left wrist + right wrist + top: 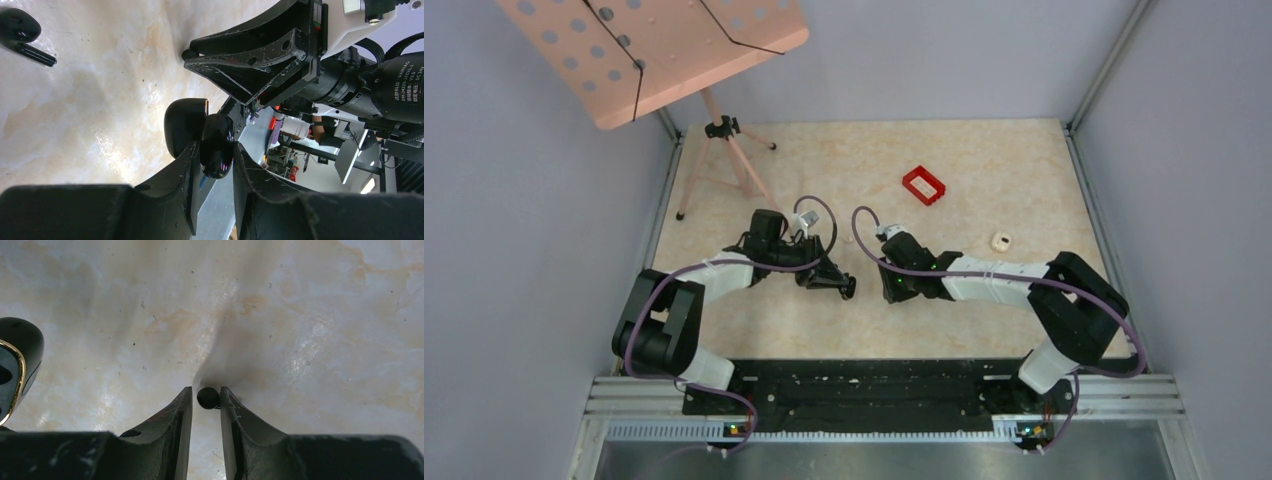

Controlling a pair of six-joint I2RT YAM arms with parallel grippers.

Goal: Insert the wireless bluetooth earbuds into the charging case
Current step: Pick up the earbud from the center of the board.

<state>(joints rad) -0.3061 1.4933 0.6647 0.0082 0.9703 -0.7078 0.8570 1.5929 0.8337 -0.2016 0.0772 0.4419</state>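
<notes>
A: Since the case heads the list, where is it logged?

B: Item one, case point(185, 130): centre of the left wrist view, clamped in the left gripper point(218, 149). The fingers are closed hard on its glossy body, and the gold-edged half is swung open. It is presumably steadied there so the opening faces the other arm.

A: Earbuds?

B: Item two, small dark piece point(207, 398): low centre of the right wrist view, at table point(300, 315) level. The right gripper point(206, 391) is narrowed to a slit and is closing on it. It is likely an earbud, about to be gripped for carrying to the case, which shows at that frame's left edge.
Item three, dark stemmed earbud point(20, 27): loose, upper left of the left wrist view.
Item four, small cream case point(1001, 241): loose, right of centre overhead, well apart from both arms.

A: Sundries?

B: Red tray point(925, 185), upper centre. Pink stand point(654, 50), upper left. Neither is touched.
</notes>
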